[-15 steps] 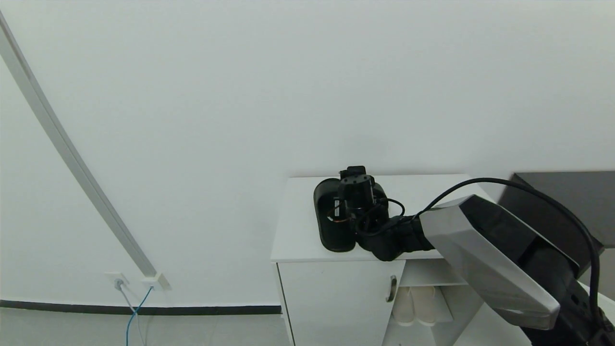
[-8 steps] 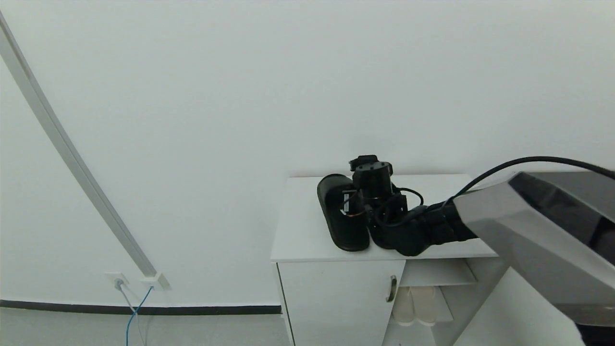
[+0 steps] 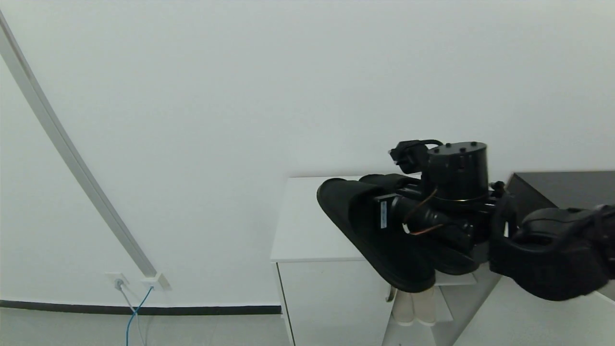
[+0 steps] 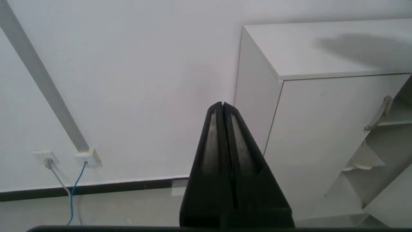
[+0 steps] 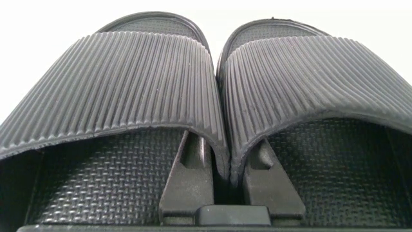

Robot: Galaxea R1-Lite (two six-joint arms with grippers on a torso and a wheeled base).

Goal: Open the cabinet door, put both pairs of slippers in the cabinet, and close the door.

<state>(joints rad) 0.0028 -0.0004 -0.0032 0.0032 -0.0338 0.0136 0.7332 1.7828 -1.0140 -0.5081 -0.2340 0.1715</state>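
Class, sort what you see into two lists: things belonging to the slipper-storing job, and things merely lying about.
Job: black slippers, right gripper, cabinet, white slippers on its shelf.
Lying about: wall socket, blue cable, sloping wall strip.

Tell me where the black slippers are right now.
In the head view, right of centre, the black slippers hang side by side in the right gripper, before the top edge of the white cabinet.

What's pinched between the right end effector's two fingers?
The adjoining inner strap edges of both black slippers, one finger inside each; the right wrist view shows it.
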